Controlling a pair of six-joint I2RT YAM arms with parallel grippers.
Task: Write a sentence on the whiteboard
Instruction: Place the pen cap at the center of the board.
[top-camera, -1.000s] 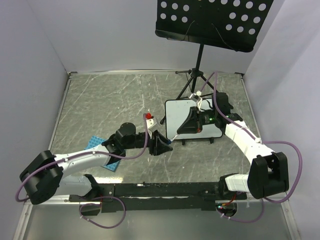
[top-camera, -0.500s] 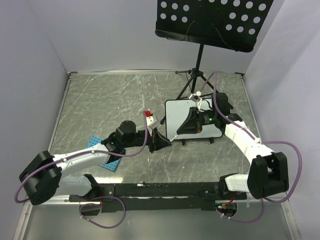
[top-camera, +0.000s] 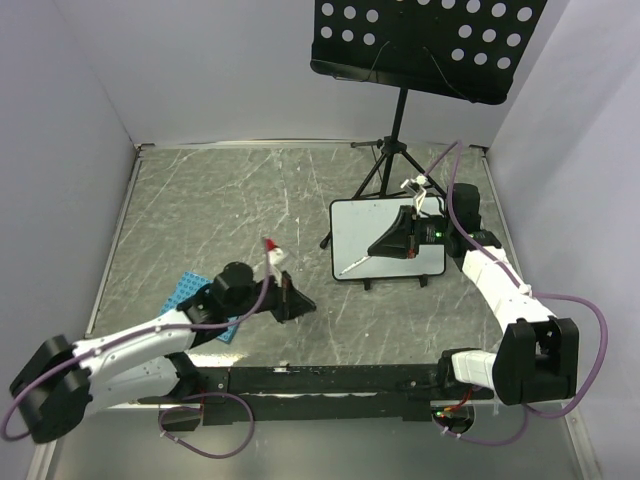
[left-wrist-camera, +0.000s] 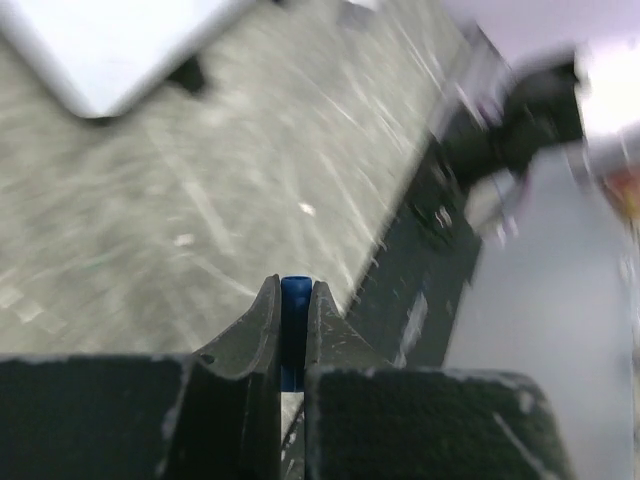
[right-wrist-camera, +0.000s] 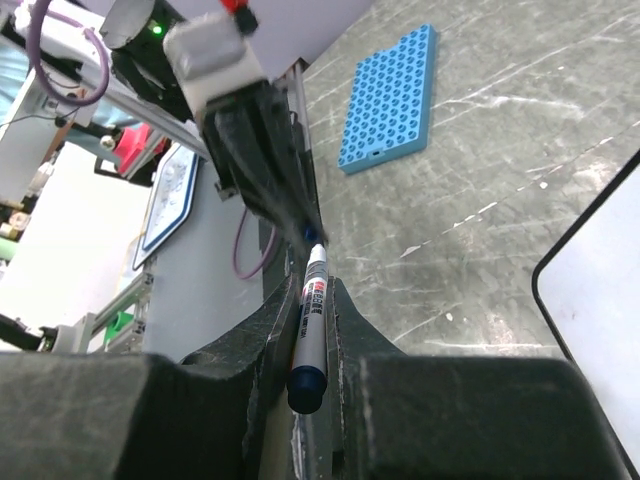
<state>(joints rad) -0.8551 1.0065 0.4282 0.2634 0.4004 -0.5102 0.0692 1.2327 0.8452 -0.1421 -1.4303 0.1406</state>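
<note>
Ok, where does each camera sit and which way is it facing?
Top external: overhead behind the left arm and right arm, looking down at the table; whiteboard, music stand show too.
Left wrist: on that arm, looks past its fingers, shut on a blue cap, toward the whiteboard's corner.
Right wrist: on that arm, looks past its fingers, shut on the marker, toward the left gripper and blue studded plate.
Shared: all see the whiteboard; top and right wrist see the left gripper and plate.
</note>
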